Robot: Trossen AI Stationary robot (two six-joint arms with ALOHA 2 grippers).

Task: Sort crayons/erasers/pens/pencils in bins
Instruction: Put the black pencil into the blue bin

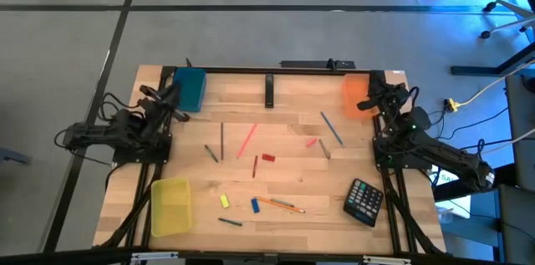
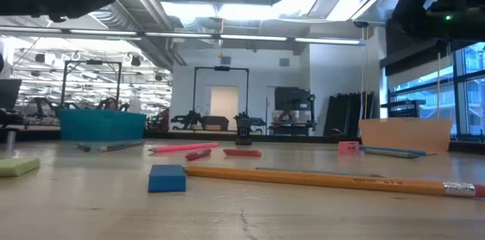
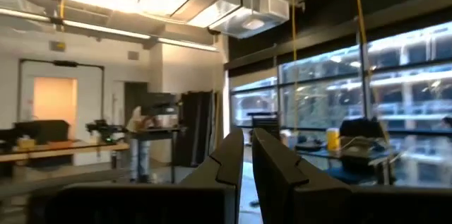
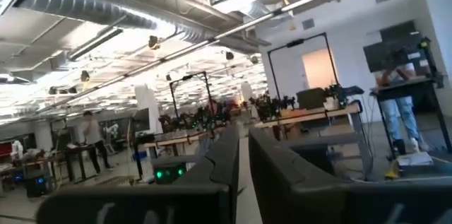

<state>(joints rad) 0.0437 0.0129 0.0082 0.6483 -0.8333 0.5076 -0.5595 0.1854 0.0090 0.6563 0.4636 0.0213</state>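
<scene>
Three bins sit on the wooden desk [image 1: 276, 123], which stands on a grey floor in a big open workshop with ducts and strip lights overhead, more benches behind, and tall windows along one side. The teal-blue bin [image 1: 191, 88] is at the far left corner, the orange bin [image 1: 354, 92] at the far right corner, and the translucent yellow bin [image 1: 170, 205] near the front left edge. Both arms are folded back at the sides: the left hand [image 1: 175, 96] hangs just beside the teal-blue bin, its fingers [image 3: 282, 174] drawn nearly together and holding nothing, and the right hand [image 1: 368, 100] hangs at the orange bin, fingers [image 4: 279, 171] likewise narrow and empty. A black calculator [image 1: 364, 201] lies at the front right. Thin coloured sticks are scattered across the middle, among them a long pink one [image 1: 247, 140] and a yellow pencil [image 2: 333, 179] near the front. The red eraser [image 1: 268, 157] lies mid-desk, the yellow eraser [image 1: 224, 201] nearer the front, a small blue block [image 1: 255, 205] beside it, all outside the bins.
</scene>
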